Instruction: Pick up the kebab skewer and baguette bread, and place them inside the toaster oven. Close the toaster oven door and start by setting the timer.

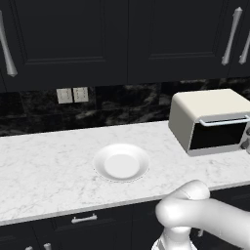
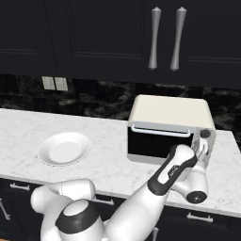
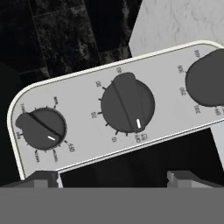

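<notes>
Left base view: oven [image 1: 207,119] sits on the counter [image 1: 49,166] at right, door [image 1: 217,134] shut, handle bar across its top edge; a bare white plate [image 1: 121,163] lies mid-counter, well apart from the oven. No skewer or bread on plate or counter here (likely inside the oven by now, a judgement, the dark glass hides the inside). Right base view: the arm reaches up to the oven's right end, gripper [image 2: 201,151] against the control strip just below the top knob [image 2: 205,133]; finger spacing is hard to read from here. Hand view: the control panel [image 3: 87,100] runs tilted across the frame with three dark knobs; the middle knob [image 3: 127,103] sits above the gap between the two fingertips [image 3: 43,179], which stand apart, gripping nothing. Step in hand looks like the timer setting. Risks: which knob is the timer can't be read (labels too small), so the fingers may close on the wrong one; the hand is rolled relative to the panel, so the tips could slip off the knob ridge; pushing in could shove the oven back along the counter.
</notes>
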You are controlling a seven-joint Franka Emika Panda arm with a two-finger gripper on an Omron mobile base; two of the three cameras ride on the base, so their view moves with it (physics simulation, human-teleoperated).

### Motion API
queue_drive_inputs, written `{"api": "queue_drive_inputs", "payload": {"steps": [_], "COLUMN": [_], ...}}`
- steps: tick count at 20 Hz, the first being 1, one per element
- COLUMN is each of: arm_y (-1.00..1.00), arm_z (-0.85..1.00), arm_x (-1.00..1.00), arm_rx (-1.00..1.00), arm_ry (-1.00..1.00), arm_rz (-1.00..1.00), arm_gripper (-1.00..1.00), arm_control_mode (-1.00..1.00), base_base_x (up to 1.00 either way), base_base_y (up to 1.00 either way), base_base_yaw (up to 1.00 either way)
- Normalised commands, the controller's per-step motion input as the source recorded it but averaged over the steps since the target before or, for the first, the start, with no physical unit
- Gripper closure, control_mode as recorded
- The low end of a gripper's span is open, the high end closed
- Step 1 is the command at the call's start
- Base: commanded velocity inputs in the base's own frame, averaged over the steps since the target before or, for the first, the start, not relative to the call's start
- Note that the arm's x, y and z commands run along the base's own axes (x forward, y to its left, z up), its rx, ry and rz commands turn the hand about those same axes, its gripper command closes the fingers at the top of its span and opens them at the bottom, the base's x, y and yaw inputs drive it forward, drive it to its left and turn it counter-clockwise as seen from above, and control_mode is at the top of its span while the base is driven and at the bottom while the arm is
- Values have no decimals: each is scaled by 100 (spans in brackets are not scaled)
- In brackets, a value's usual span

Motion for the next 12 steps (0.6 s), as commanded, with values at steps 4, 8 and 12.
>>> {"api": "queue_drive_inputs", "payload": {"steps": [4, 8, 12], "arm_y": [-17, -26, -31], "arm_z": [-10, -6, -12], "arm_x": [19, 3, 0], "arm_rx": [0, 0, 0], "arm_ry": [0, 0, 0], "arm_rz": [-8, -2, 0], "arm_gripper": [-100, -100, -100], "arm_control_mode": [-100, -100, -100], "base_base_x": [0, 0, 0], "base_base_y": [0, 0, 0], "base_base_yaw": [0, 0, 0]}}
